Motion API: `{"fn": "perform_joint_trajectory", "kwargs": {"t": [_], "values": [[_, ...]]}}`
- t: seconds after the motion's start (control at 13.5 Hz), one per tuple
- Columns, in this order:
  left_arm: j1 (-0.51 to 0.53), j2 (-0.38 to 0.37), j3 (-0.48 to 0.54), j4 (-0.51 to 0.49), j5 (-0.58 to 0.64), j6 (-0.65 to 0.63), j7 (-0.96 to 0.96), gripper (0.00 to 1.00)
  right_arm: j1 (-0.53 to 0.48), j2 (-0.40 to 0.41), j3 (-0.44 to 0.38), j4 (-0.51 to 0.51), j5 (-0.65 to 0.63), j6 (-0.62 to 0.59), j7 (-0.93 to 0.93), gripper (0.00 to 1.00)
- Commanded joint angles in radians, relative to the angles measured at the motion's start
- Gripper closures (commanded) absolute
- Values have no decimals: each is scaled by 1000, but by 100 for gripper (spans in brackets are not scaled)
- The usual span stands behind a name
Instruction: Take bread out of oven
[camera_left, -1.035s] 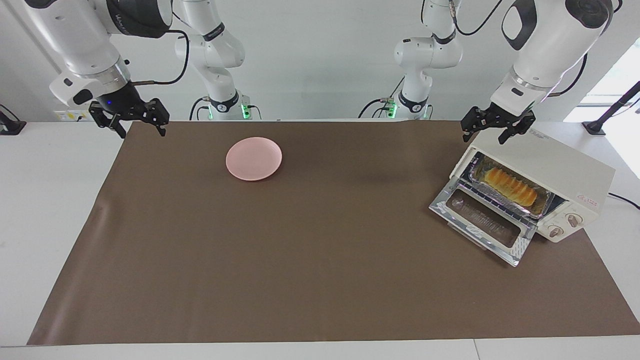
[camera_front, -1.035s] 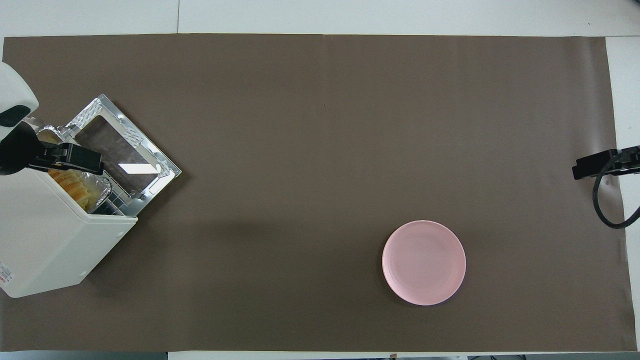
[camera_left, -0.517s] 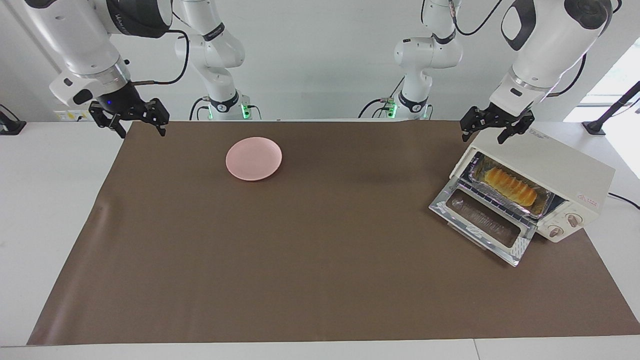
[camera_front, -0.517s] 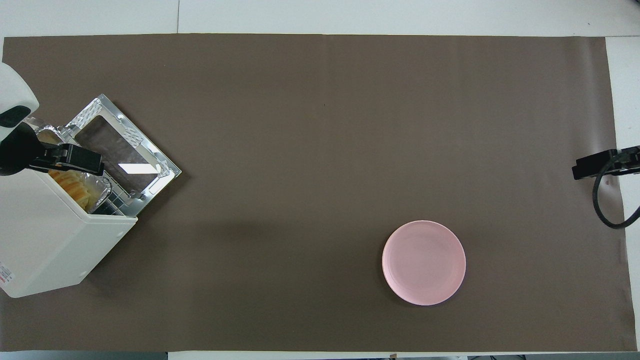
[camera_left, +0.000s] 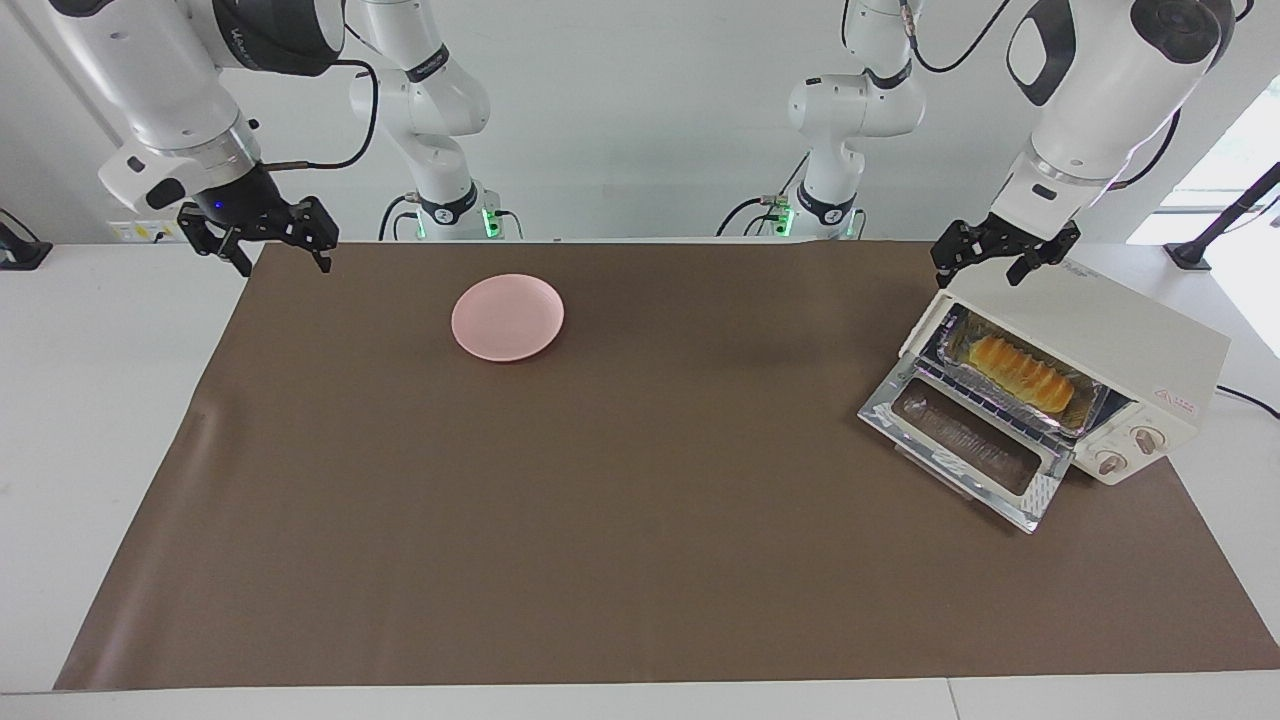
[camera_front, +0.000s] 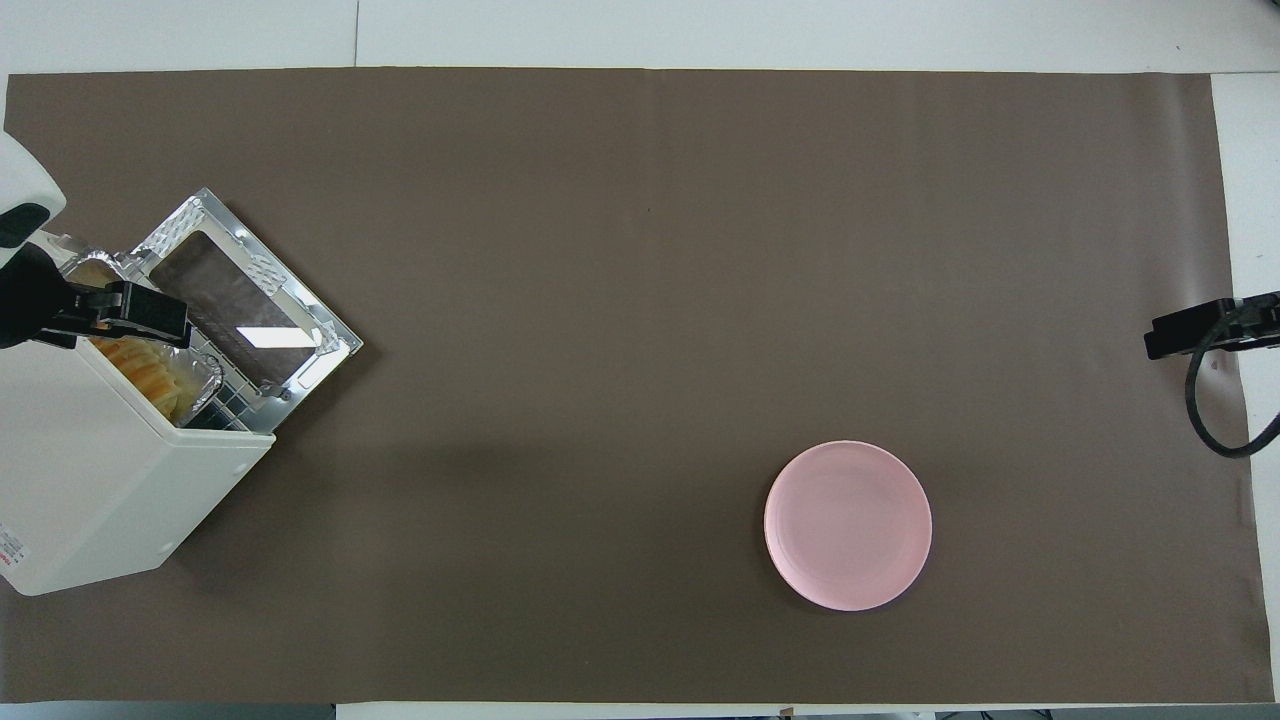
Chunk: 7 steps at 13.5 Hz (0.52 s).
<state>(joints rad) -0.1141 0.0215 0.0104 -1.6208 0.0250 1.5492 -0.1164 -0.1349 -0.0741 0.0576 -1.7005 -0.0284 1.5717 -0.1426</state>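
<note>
Left claw (camera_left: 1005, 265) over oven (camera_left: 1100, 345), bread (camera_left: 1022, 372) lengthwise along its opening

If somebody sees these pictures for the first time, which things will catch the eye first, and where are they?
The open oven at the left arm's end of the table, its glass door folded down and a golden bread lying in a foil tray inside. Next comes the bare pink plate, alone on the brown mat, toward the right arm's end. The left tool hangs open over the oven's top; the right tool waits open over the mat's edge.
</note>
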Motion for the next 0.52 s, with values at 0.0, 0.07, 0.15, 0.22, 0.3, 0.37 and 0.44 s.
{"fn": "perform_joint_trajectory", "kwargs": {"t": [0.0,0.07,0.15,0.22,0.3,0.37,0.44], "values": [[-10,197,2,168,35,-38,-167,0,-9,-13,8,-14,-2,-9,-15,0],[-12,240,2,179,53,-12,-237,0,-9,-13,8,-14,-2,-9,-15,0],[-18,256,2,170,102,52,-291,0,-9,-13,8,-14,-2,-9,-15,0],[-18,265,0,132,142,102,-340,0,-9,-13,8,-14,-2,-9,-15,0],[-18,267,2,96,165,147,-398,0,-9,-13,8,-14,-2,-9,-15,0],[-15,273,3,78,189,181,-457,0,-9,-15,8,-14,-2,-9,-15,0],[-6,282,3,58,199,202,-491,0,-9,-13,8,-14,-2,-9,-15,0]]}}
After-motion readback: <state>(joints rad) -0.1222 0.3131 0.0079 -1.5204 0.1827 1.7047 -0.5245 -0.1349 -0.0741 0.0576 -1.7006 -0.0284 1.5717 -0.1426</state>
